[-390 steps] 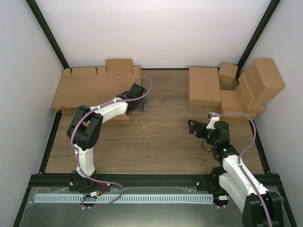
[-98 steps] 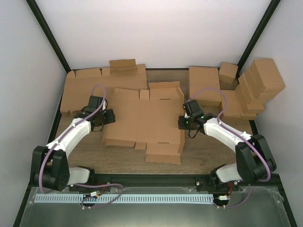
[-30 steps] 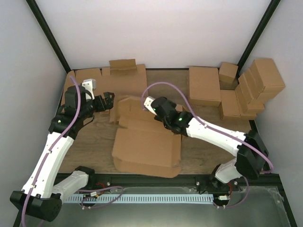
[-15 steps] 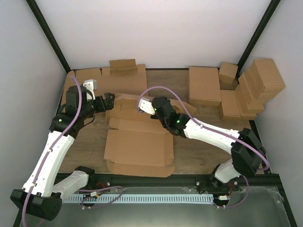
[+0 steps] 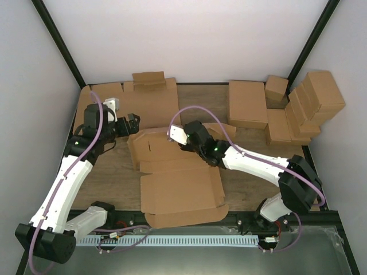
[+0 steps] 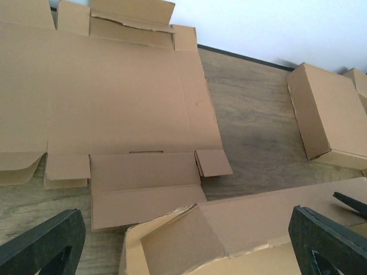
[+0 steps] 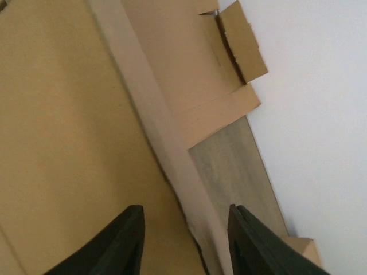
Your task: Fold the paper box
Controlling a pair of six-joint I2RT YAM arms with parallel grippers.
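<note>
The paper box [image 5: 180, 186], a brown cardboard sheet partly folded, lies in the middle of the table with a raised wall along its far side. My right gripper [image 5: 191, 144] hangs over that far wall. In the right wrist view its jaws [image 7: 186, 240] stand open, the box's wall [image 7: 172, 166] runs between them, and neither finger presses it. My left gripper [image 5: 131, 123] is open just off the box's far left corner. That folded-up corner [image 6: 189, 240] shows low between its wide-spread fingers [image 6: 40, 246], untouched.
A pile of flat cardboard blanks [image 5: 132, 103] lies at the back left, also in the left wrist view [image 6: 114, 103]. A closed flat box [image 5: 248, 103] and stacked finished boxes [image 5: 309, 103] fill the back right. The box's near flap overhangs the table's front edge.
My right gripper has closed, then partly reopened and let go of the box's flap. The box's big panel has dropped and slid right and toward the near edge. The left arm has risen and moved left.
</note>
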